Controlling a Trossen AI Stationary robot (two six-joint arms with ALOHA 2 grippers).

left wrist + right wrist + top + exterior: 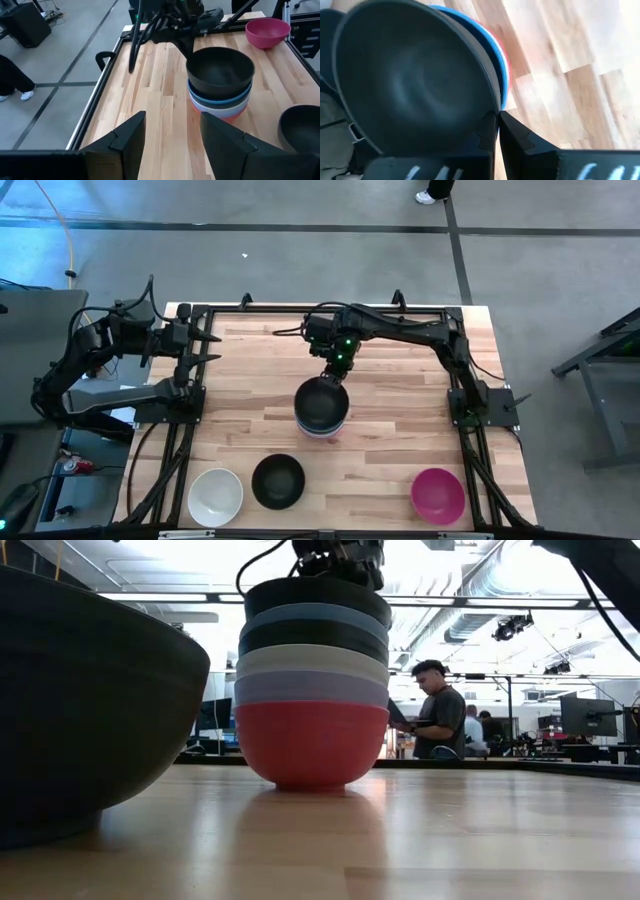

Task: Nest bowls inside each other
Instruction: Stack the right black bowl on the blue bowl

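I see the stack of bowls point(321, 412) standing near the middle of the wooden surface point(400, 440). In the low view I count its layers from the bottom: a red bowl point(311, 744), a lavender one point(311, 689), a white one point(312, 661), a black one point(313, 636), a blue one point(314, 615), and a black bowl point(318, 592) on top.

The right gripper point(334, 373) sits at the far rim of that top black bowl. In its wrist view the jaws are together, pinched on the thin rim of the bowl, with the blue rim showing just beneath. The top bowl looks seated in the stack, roughly level from the low view.

The left gripper point(212, 347) waits at the far left corner of the surface, well apart from the stack. Its jaws stand apart with nothing between them; its wrist view looks across the surface at the stack.

Three bowls stand loose along the near edge: a white bowl point(216, 496) at the left, a black bowl point(277, 481) just beside it, and a magenta bowl point(438, 494) at the right, well apart from both.

In the low view I note a person point(436, 710) standing in the room beyond the surface.
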